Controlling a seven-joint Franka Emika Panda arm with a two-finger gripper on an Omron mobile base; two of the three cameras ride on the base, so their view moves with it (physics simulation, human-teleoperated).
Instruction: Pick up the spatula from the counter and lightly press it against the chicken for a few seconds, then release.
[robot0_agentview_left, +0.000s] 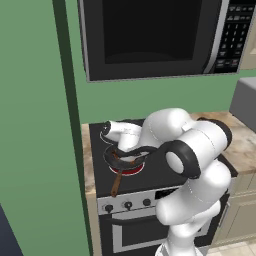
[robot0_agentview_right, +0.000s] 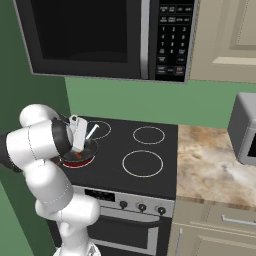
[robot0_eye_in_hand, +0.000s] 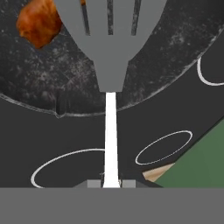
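Now the gripper hangs over the pan on the stove's front left burner. Its fingers pinch the white handle of the spatula. The grey slotted blade lies over the pan, and its edge is over part of the chicken, at the pan's far side in the hand view.

Spatula and chicken — cut by the top edge; pan half behind arm.
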